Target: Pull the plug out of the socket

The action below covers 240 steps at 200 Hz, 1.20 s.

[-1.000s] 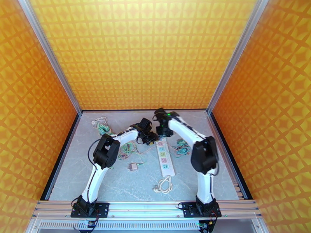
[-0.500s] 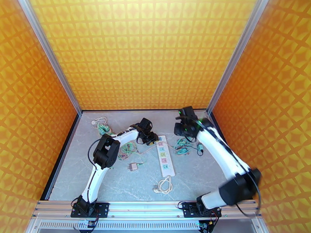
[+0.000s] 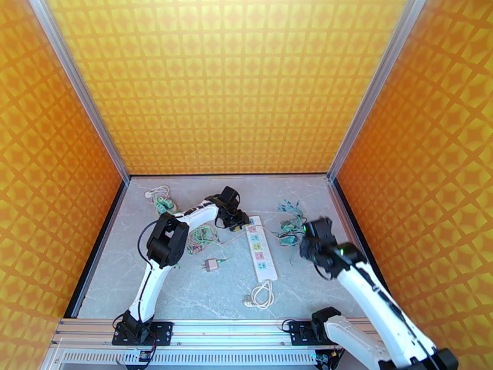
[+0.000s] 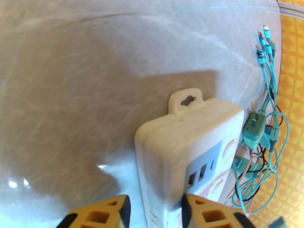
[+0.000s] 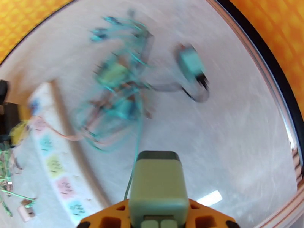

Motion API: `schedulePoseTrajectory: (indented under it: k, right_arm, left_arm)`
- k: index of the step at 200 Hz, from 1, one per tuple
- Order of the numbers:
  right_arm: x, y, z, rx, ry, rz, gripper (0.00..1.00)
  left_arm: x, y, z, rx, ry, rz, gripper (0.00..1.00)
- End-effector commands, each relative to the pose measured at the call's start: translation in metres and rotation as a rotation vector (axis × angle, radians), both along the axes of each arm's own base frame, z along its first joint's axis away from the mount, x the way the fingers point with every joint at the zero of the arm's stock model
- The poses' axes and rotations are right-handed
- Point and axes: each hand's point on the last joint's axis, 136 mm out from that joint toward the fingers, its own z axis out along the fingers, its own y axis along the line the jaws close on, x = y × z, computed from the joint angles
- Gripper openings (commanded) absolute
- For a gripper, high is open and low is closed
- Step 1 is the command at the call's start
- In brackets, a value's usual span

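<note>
Grey tabletop carries the socket (image 3: 259,245) at its middle. Right gripper (image 5: 159,215) pinches the plug (image 5: 159,183), already free; its cable (image 5: 136,149) could drag the tangle (image 5: 117,88). Left gripper (image 4: 154,204), spread, straddles the socket's far end.

pincer (image 5: 159,221) gripping green plug (image 5: 159,185), blurred cables (image 5: 117,86), socket (image 5: 53,152)

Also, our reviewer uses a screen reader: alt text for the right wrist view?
Orange jaws clamp a grey-green plug over the marble table; beyond it, blurred, lie teal cables and the white socket.
</note>
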Motion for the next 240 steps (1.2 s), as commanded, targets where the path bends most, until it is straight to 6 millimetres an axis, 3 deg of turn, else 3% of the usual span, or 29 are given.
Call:
schedulePoseTrajectory:
  k: [1, 54, 82, 94, 120, 137, 155, 184, 188, 194, 240]
  right_arm:
    - [-0.012, -0.020, -0.022, -0.020, 0.006, -0.148, 0.22]
    - [-0.022, -0.058, -0.066, -0.027, 0.075, -0.319, 0.22]
    - [-0.013, -0.074, -0.076, -0.014, 0.106, -0.394, 0.23]
    - [-0.010, -0.083, -0.078, -0.039, 0.134, -0.414, 0.29]
    - [-0.005, -0.093, -0.087, -0.055, 0.220, -0.420, 0.33]
    - [0.002, -0.090, -0.089, -0.039, 0.235, -0.400, 0.47]
    - [0.008, -0.086, -0.082, -0.012, 0.209, -0.378, 0.59]
    - [0.017, -0.080, -0.051, 0.019, 0.131, -0.330, 0.77]
    - [0.019, -0.080, -0.046, 0.019, 0.119, -0.321, 0.86]
    - [0.020, -0.079, -0.038, 0.019, 0.103, -0.312, 0.91]
    - [0.026, -0.071, 0.001, 0.047, 0.067, -0.261, 0.99]
  left_arm:
    - [-0.009, 0.026, 0.003, 0.091, 0.027, -0.001, 0.42]
    - [-0.007, 0.027, 0.066, 0.035, -0.095, -0.029, 0.47]
    - [-0.009, 0.029, 0.094, 0.011, -0.151, -0.037, 0.51]
    - [-0.011, 0.030, 0.104, 0.002, -0.168, -0.042, 0.53]
    - [-0.016, 0.033, 0.121, -0.012, -0.203, -0.047, 0.55]
    - [-0.019, 0.037, 0.131, -0.018, -0.223, -0.048, 0.56]
    - [-0.021, 0.042, 0.141, -0.020, -0.242, -0.046, 0.59]
    - [-0.022, 0.056, 0.152, -0.018, -0.272, -0.032, 0.62]
    - [-0.021, 0.058, 0.153, -0.017, -0.275, -0.028, 0.63]
    - [-0.021, 0.062, 0.154, -0.013, -0.279, -0.024, 0.64]
    - [-0.020, 0.095, 0.160, 0.034, -0.305, 0.016, 0.73]
